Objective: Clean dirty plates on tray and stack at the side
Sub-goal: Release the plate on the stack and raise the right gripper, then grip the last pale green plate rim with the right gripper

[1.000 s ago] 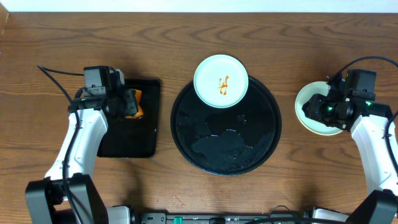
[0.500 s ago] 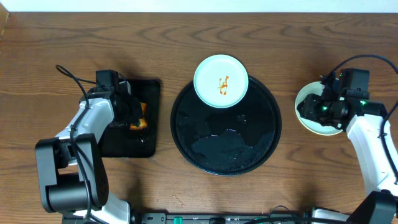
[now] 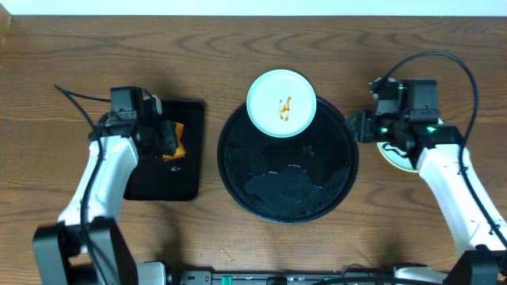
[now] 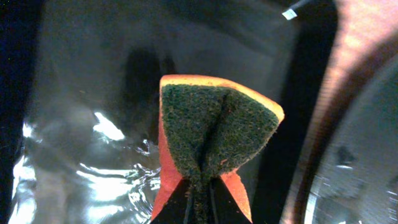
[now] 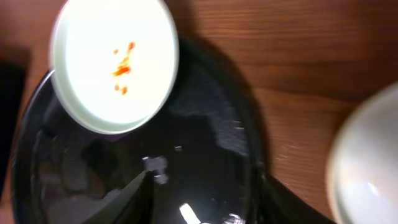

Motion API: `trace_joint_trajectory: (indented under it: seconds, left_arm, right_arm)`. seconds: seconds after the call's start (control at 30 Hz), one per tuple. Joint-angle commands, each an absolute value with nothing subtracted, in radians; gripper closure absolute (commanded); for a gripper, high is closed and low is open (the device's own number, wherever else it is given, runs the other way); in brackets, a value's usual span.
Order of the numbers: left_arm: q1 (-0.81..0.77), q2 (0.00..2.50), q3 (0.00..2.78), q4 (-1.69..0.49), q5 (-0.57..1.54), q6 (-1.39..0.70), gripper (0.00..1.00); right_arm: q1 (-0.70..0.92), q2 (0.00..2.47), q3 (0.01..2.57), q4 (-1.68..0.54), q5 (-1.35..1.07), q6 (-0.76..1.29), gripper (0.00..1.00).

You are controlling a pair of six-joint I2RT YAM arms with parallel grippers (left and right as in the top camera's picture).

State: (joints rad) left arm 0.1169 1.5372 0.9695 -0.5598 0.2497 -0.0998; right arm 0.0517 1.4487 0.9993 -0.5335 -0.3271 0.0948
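left gripper (image 4: 199, 202) clamps sponge (image 4: 217, 124), green face — wrist view only

No readable text, labels, brands, numbers or signs in any view.

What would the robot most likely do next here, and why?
Probably the right gripper should reach to the stained plate and take its rim. It hangs open and empty at the round tray's edge, the plate bears sauce, and the left gripper already pinches the sponge, ready to wipe.
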Motion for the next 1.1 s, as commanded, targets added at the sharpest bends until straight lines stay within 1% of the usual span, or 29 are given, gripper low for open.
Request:
trace_joint_trajectory:
  seconds: [0.0, 0.17, 0.33, 0.4, 0.5, 0.57, 0.77, 0.93, 1.07]
  left_arm:
    - [0.118, 1.480, 0.978, -0.599, 0.262, -0.087, 0.92]
    - [0.118, 1.483, 0.978, -0.651, 0.262, -0.087, 0.93]
    - [0.118, 1.483, 0.978, -0.654, 0.261, -0.090, 0.92]
    - [0.118, 1.483, 0.978, -0.654, 0.261, -0.091, 0.93]
    - [0.118, 1.483, 0.977, -0.654, 0.261, -0.091, 0.93]
    - [0.118, 1.483, 0.974, -0.654, 0.261, -0.091, 0.93]
    - [0.118, 1.483, 0.973, -0.654, 0.261, -0.090, 0.92]
    - [0.118, 1.483, 0.973, -0.654, 0.261, -0.090, 0.93]
    - [0.118, 1.483, 0.973, -0.654, 0.261, -0.090, 0.93]
  right_arm:
    - [0.117, 1.459, 1.063, -0.556, -0.347, 0.065, 0.48]
    - [0.138, 1.516, 1.222, -0.653, -0.325, 0.036, 0.39]
    - [0.139, 1.649, 1.413, -0.788, -0.322, 0.020, 0.39]
    - [0.143, 1.702, 1.445, -0.797, -0.323, 0.021, 0.43]
    - [0.159, 1.773, 1.445, -0.770, -0.318, 0.036, 0.54]
    - [0.170, 1.823, 1.445, -0.751, -0.311, 0.067, 0.57]
    - [0.205, 1.962, 1.445, -0.677, -0.311, 0.112, 0.60]
    - [0.244, 2.048, 1.445, -0.619, -0.306, 0.145, 0.61]
    - [0.263, 2.093, 1.445, -0.606, -0.258, 0.213, 0.67]
